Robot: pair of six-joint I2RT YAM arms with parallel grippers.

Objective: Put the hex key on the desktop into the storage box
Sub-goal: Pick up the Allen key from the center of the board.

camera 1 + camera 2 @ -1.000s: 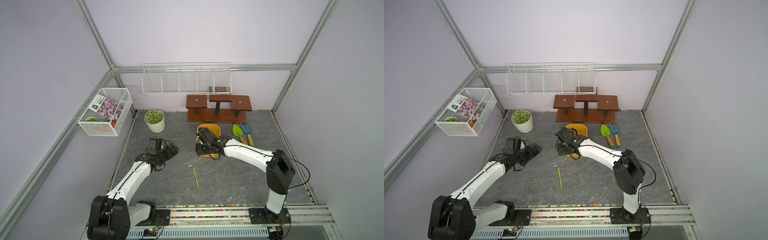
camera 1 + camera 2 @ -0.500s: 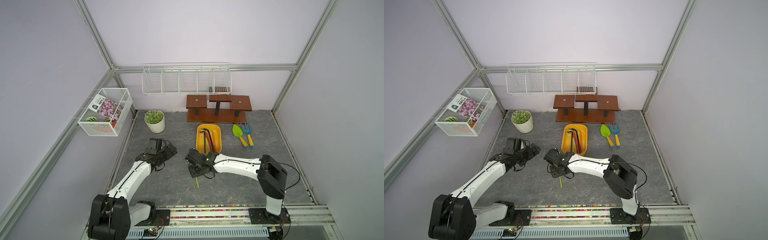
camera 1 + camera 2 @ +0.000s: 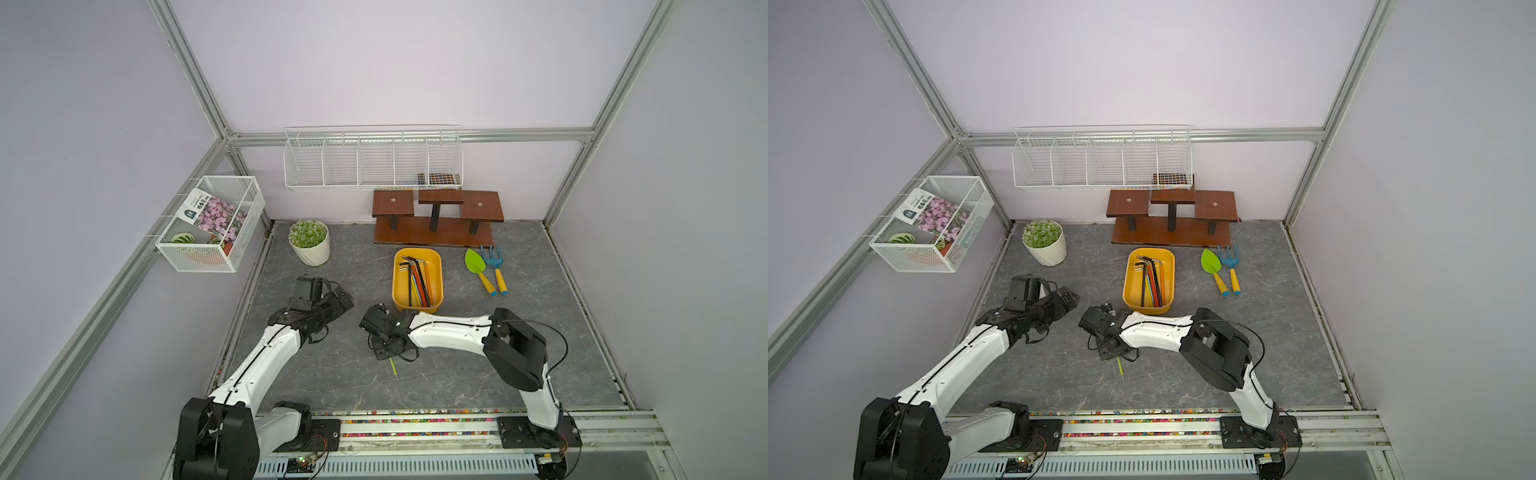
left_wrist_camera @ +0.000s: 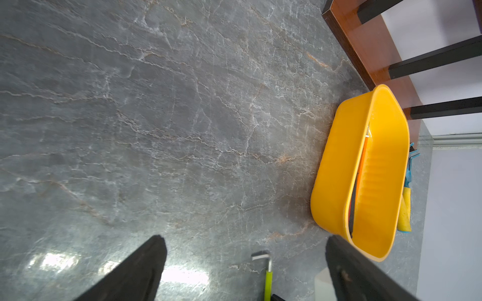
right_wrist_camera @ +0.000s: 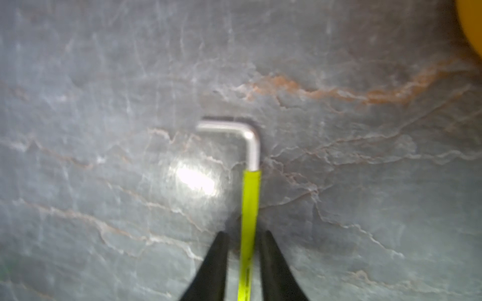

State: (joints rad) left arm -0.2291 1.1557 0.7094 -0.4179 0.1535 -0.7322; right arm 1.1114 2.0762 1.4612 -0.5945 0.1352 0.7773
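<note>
Step in hand: pick-up. The right tool (image 5: 243, 232) is down at the table (image 3: 519, 332), over the hex key (image 5: 250, 208), with one finger on each side of the key's green sleeve. It is only narrowly spread. The right wrist view shows a sliver of table on both sides of the sleeve, so I'd call that straddling, not pinching yet. The key looks flat on the surface, nothing raised.

Where the key is: on the table just off the storage box (image 3: 436, 270), past its robot-side short end and fully outside the rim. The box already holds other keys (image 3: 415, 278).

Key vs tool:
- The long arm runs straight down the gap between the fingers, roughly centred.
- The bare metal bend sticks out past the fingertips.
- In both top views the straight tip (image 3: 1121, 372) pokes out from under the tool on the side away from the box.

The left tool (image 4: 245, 237) is spread wide and holds nothing. It sits off the box's long side on the robot's left, well apart from it.

Next move, my read:
- Finish closing on the sleeve, then lift clear of the table.
- Swing the short hop to the box, get over its rim and let go.
- The key is thin and lies flat, so the fingertips need to be right at the surface or they'll shut above it.
- The sleeve looks slick, so expect it to pivot in the grip if the pinch lands off balance.
</note>
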